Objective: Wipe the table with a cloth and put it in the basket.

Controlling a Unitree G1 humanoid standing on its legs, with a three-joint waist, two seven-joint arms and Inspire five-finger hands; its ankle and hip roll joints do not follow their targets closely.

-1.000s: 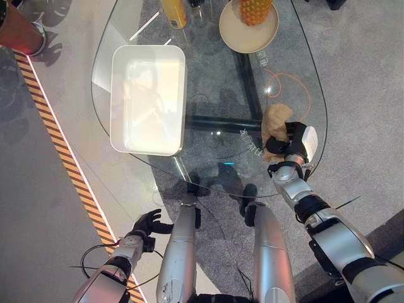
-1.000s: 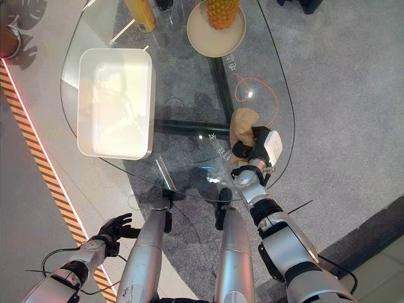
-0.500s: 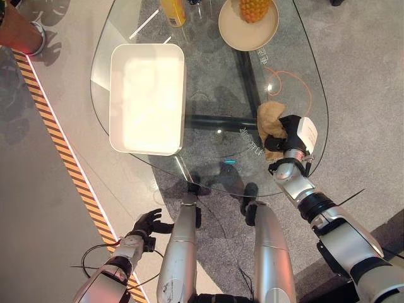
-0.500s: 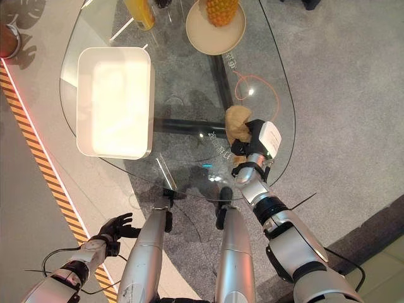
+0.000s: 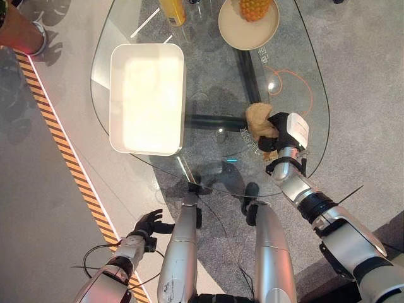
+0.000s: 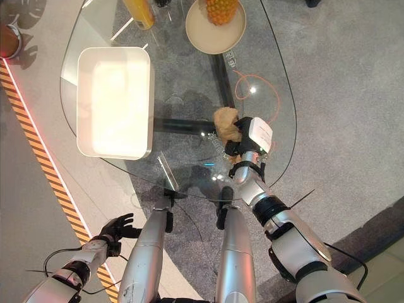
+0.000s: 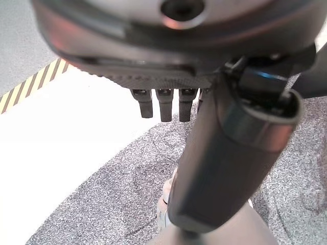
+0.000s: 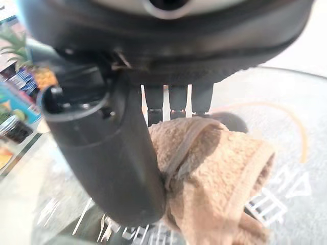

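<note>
A crumpled tan cloth (image 5: 257,120) lies on the glass table (image 5: 208,82), right of its middle. My right hand (image 5: 285,128) rests on it from the right side, fingers and thumb curled round the cloth (image 8: 214,168), and the thumb (image 8: 112,168) presses into its fold. The white rectangular basket (image 5: 114,101) stands on the table's left half with nothing in it. My left hand (image 5: 148,224) hangs low beside the table's near edge, over the floor, fingers relaxed and holding nothing.
A beige plate (image 5: 240,35) with a pineapple (image 5: 254,7) sits at the table's far end, beside an orange bottle (image 5: 173,11). An orange cord (image 5: 297,82) loops near the right rim. Striped tape (image 5: 63,151) runs along the floor on the left, near a potted plant.
My right hand has slid the cloth leftwards across the glass, from near the right rim towards the table's middle. The left hand stays where it was.
</note>
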